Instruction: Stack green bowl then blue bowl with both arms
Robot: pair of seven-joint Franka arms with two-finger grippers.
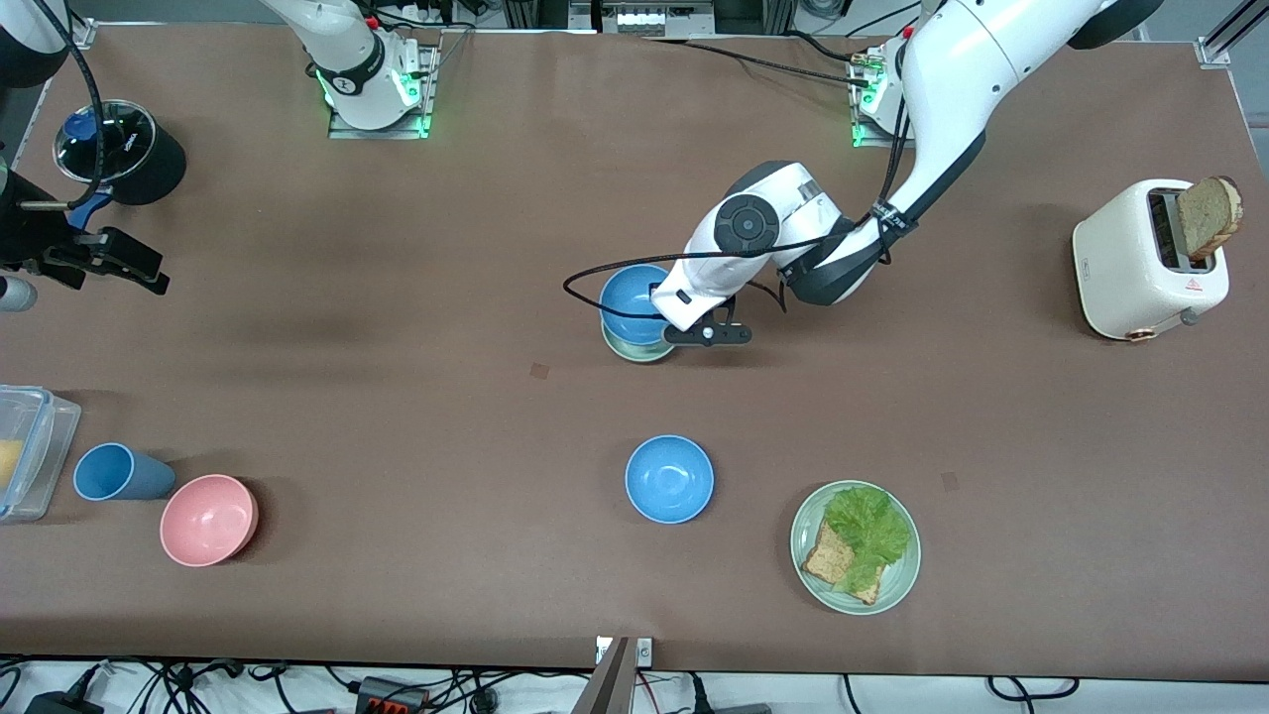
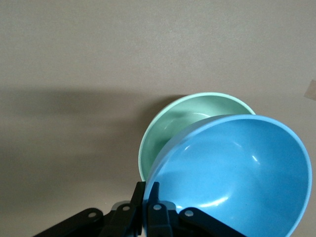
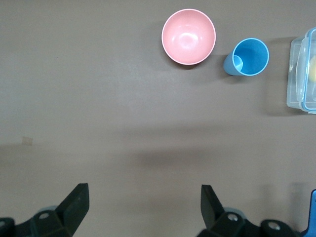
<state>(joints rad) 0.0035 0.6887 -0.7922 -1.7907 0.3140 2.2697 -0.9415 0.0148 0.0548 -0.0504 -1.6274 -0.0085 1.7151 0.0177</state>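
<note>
My left gripper point(image 2: 146, 190) is shut on the rim of a sky-blue bowl point(image 2: 237, 177) and holds it tilted. It hangs just over the pale green bowl point(image 2: 168, 133), which stands on the table with part of its inside showing past the blue one. In the front view the held blue bowl point(image 1: 630, 296) covers most of the green bowl point(image 1: 634, 350) at mid-table. A second blue bowl point(image 1: 669, 479) sits alone, nearer the front camera. My right gripper point(image 3: 144, 195) is open and empty, waiting high over the right arm's end of the table.
A pink bowl point(image 1: 208, 520), a blue cup point(image 1: 117, 472) and a clear plastic box point(image 1: 30, 446) sit at the right arm's end. A green plate point(image 1: 895, 582) with lettuce and toast is near the front edge. A white toaster point(image 1: 1140, 263) stands at the left arm's end.
</note>
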